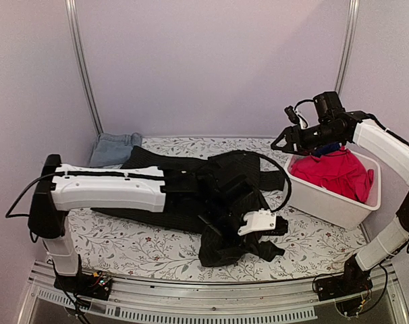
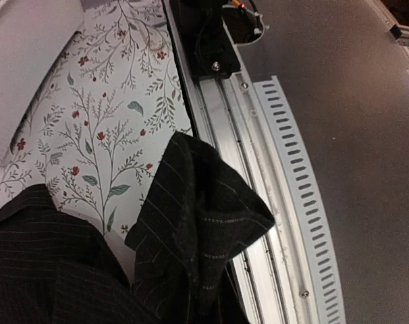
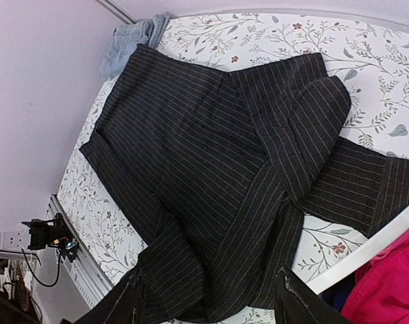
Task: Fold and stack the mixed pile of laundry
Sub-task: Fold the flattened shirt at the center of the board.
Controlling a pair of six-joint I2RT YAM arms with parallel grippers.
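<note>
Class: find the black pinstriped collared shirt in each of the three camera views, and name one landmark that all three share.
Top external: the black pinstriped collared shirt lies spread across the picture's middle.
Left wrist: the shirt fills the lower left and bottom centre.
Right wrist: the shirt fills the centre.
Shared landmark: the floral-patterned table cover.

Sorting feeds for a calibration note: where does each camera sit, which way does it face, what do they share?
Top external: above and behind, looking down on the floral table cover; left arm and right arm show.
Left wrist: low at the near edge, facing the rail; no fingers visible.
Right wrist: high over the white bin, looking leftward; fingers show.
All three share the pinstriped shirt.
</note>
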